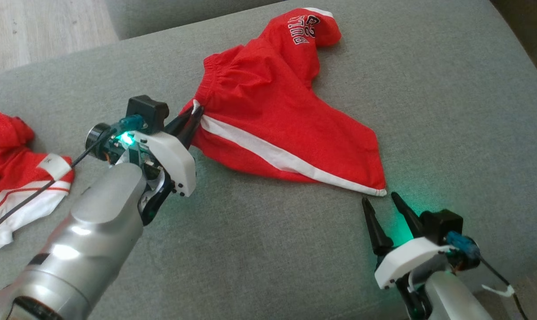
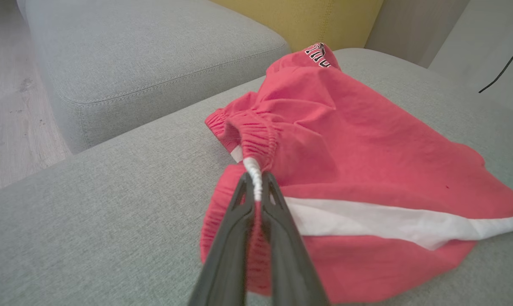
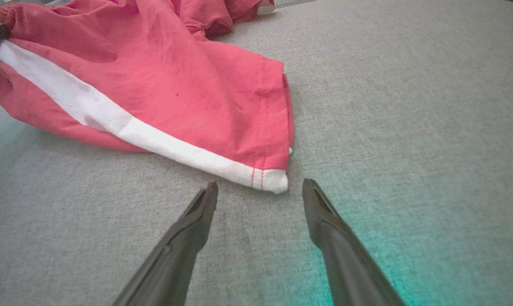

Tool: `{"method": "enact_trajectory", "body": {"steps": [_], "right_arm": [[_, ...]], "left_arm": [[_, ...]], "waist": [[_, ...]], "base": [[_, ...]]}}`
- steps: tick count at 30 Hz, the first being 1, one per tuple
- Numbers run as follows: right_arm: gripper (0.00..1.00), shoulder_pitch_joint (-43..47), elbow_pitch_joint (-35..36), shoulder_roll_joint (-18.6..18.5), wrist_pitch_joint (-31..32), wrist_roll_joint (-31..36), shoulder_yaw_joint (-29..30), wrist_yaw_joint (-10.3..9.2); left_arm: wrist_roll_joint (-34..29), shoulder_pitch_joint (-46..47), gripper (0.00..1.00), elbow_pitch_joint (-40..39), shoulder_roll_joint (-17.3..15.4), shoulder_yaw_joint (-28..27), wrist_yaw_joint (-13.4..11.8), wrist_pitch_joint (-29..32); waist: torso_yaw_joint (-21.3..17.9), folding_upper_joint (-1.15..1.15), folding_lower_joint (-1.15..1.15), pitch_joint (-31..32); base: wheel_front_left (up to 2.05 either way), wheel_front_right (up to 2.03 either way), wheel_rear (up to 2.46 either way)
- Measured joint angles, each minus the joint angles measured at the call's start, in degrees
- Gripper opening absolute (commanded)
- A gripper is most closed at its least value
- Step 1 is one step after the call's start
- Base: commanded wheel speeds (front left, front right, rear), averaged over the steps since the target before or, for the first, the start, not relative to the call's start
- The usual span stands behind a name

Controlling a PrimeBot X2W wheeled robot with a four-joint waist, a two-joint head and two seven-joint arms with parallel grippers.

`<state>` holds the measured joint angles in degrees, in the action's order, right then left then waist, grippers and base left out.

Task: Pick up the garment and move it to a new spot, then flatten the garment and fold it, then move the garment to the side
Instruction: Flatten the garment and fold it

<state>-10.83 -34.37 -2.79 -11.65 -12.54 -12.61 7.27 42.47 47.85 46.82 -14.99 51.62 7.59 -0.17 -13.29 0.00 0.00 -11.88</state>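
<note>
Left pincer on garment, grey sofa

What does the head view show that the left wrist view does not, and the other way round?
The head view adds the right hand, open, just short of the hem corner of the red shorts, and a second red-and-white garment at the left edge.
The left wrist view adds a yellow upholstered panel beyond the seat, and a close look at the gathered waistband.
Both share the left hand shut on that waistband, the white side stripe and the grey cushion beneath.
</note>
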Motion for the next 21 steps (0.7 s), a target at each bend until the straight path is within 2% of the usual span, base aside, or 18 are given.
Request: {"method": "enact_trajectory", "body": {"steps": [11,12,13,15,21], "right_arm": [[1.00,-5.1,-6.0,0.0,-1.0,1.6,-1.4,0.00],[0.87,-5.3,-6.2,0.0,-1.1,1.4,-1.5,0.00],[0.47,-5.3,-6.4,0.0,-1.2,1.3,-1.7,0.00],[0.00,-5.4,-6.8,0.0,-1.5,1.0,-2.0,0.00],[0.00,-5.6,-6.3,0.0,-2.1,1.0,-2.0,0.00]], "left_arm": [[2.0,1.2,0.00,0.8,0.0,2.2,0.0,-1.4],[2.0,1.2,0.00,0.9,0.0,2.2,0.0,-1.4],[2.1,1.2,0.00,1.1,0.0,2.3,0.0,-1.5],[2.7,1.2,0.00,1.2,0.0,2.6,0.0,-1.5],[3.4,1.2,0.00,2.2,0.0,3.6,0.0,-2.8]], "waist": [[1.1,0.00,0.00,-0.7],[1.1,0.00,0.00,-0.7],[1.1,0.00,0.00,-0.7],[1.2,0.00,0.00,-0.7],[1.0,0.00,0.00,0.3]], "base": [[0.00,0.00,0.00],[0.00,0.00,0.00],[0.00,0.00,0.00],[0.00,0.00,0.00],[0.00,0.00,0.00]]}}
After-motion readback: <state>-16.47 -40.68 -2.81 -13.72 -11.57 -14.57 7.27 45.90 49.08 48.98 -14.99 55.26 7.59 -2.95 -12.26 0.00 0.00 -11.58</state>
